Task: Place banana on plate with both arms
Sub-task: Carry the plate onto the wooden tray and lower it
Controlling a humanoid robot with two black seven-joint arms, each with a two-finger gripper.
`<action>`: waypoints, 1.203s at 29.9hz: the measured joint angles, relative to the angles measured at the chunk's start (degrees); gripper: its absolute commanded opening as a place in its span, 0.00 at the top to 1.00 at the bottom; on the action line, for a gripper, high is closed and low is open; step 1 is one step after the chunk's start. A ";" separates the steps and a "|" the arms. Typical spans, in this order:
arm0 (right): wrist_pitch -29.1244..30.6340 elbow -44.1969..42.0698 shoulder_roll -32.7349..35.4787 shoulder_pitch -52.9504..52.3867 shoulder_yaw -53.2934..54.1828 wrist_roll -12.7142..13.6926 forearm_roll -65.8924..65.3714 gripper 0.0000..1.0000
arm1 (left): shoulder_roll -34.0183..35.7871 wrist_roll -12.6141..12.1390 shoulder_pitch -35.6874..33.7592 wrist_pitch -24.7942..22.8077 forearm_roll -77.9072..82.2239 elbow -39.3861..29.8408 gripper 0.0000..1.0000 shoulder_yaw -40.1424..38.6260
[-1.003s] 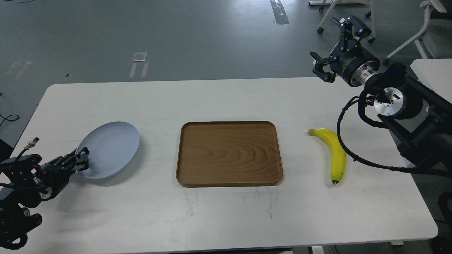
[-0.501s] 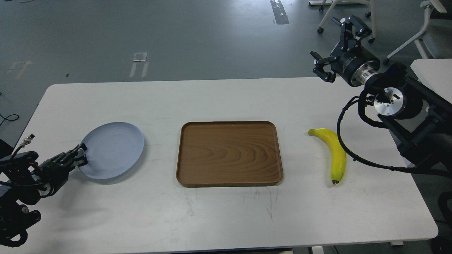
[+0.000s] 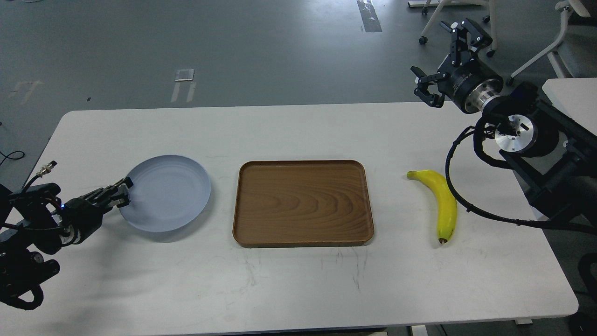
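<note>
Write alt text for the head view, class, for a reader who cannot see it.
The left end effector grips the rim of a pale blue plate above a white table. A wooden tray sits centre, a banana lies right, and the right end effector hangs open.

The left gripper (image 3: 122, 192) is pinching the left rim of the plate (image 3: 168, 193), which is raised a little above the white table (image 3: 298, 289) just left of the brown tray (image 3: 303, 203). The banana (image 3: 442, 205) is lying to the right of the tray, apart from it, its dark tip pointing toward the near edge. The right gripper (image 3: 443, 58) is hanging above the table's far right corner with its fingers spread wide, well away from the banana.
</note>
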State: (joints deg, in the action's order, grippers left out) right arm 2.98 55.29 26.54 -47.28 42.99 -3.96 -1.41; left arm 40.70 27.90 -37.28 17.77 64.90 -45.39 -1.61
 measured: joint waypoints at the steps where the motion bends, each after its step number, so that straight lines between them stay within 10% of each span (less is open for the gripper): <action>1: 0.00 0.00 0.00 0.00 0.00 0.00 0.00 0.00 | 0.54 0.03 -0.94 -0.19 0.06 -1.35 1.00 0.14; 18: -0.19 0.00 0.45 -0.58 0.42 0.09 0.00 0.00 | -11.81 0.14 -16.28 -9.10 9.17 -5.46 1.00 3.42; 36: -0.36 0.10 1.71 -0.82 1.93 0.09 0.00 0.00 | -29.53 0.09 -18.38 -10.25 8.66 8.54 1.00 13.48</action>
State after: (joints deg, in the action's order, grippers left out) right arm 2.62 55.39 28.26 -48.10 44.91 -3.87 -1.41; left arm 11.17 27.99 -55.67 7.51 73.56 -36.85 11.87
